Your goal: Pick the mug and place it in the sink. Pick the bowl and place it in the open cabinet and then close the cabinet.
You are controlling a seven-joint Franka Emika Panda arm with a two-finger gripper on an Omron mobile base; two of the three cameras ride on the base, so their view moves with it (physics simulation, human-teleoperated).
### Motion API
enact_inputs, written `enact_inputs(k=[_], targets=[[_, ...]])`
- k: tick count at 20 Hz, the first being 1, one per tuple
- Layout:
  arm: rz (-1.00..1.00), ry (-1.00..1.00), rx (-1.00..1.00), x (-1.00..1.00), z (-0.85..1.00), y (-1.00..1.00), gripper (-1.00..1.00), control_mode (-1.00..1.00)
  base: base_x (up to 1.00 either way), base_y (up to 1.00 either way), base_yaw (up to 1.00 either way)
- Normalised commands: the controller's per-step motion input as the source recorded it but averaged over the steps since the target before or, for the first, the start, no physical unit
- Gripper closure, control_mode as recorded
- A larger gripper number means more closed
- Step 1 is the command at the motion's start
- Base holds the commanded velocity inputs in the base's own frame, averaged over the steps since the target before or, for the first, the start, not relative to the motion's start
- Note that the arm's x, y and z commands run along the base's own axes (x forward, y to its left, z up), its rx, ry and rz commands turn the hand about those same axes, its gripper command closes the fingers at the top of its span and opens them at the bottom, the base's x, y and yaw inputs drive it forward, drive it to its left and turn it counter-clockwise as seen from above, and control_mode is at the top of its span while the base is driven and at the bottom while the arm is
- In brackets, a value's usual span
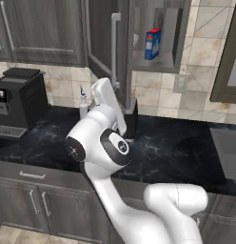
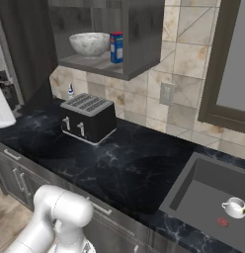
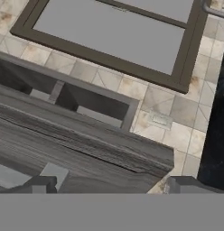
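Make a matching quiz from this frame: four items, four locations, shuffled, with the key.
Items:
1. mug
2. bowl
3. toaster
4. coffee machine

Locations:
A. on the shelf of the open cabinet, beside a blue box
B. in the sink, near the red drain mark
C. at the far left of the counter, under closed upper doors
D. on the dark counter, below the open cabinet

Pairs: 1-B, 2-A, 3-D, 4-C
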Motion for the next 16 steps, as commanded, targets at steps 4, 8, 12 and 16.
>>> enact_inputs(k=[4,8,12,16], targets=[[-0.05,0.0,0.07,0.15,0.0,-0.42,-1.0,-1.0,0.0,0.0,0.0],[-0.04,0.0,0.08,0.16,0.0,-0.44,-1.0,-1.0,0.0,0.0,0.0],[-0.03,0.0,0.05,0.2,0.01,-0.33,-1.0,-1.0,0.0,0.0,0.0],[-0.03,0.0,0.04,0.31,0.0,-0.21,-1.0,-1.0,0.0,0.0,0.0]])
